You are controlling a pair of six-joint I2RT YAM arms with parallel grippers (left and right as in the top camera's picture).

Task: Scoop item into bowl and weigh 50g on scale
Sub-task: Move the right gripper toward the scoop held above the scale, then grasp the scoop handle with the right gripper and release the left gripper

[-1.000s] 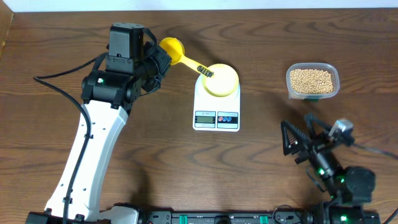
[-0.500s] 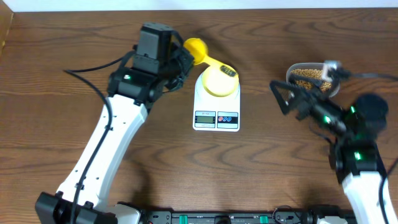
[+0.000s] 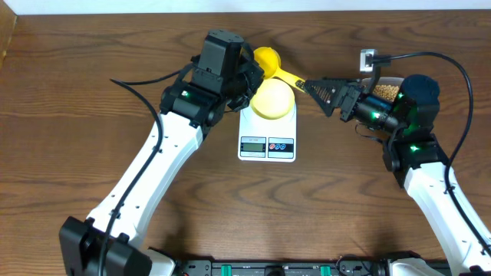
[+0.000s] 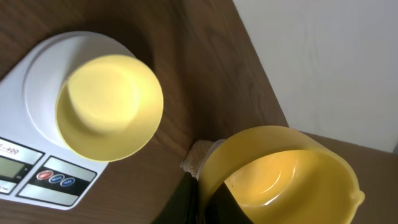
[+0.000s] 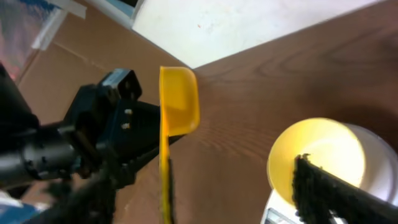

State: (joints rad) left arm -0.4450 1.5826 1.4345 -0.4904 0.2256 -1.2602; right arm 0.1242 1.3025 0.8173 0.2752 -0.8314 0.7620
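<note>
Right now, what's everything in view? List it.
scale: 1, white, table centre.
bowl: 1, pale yellow, empty, on the scale.
scoop: 1, yellow, empty, behind the scale.
beans: many, tan, in the tub.
tub: 1, clear, far right, mostly hidden by the right arm.
table: 1, brown wood.
left gripper: 1, black, jaws shut on the scoop's cup.
right gripper: 1, black, jaws open at the scoop's handle tip.

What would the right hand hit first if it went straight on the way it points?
Most likely the handle of the yellow scoop, just ahead of the right hand; their relative heights are hard to judge from above.
</note>
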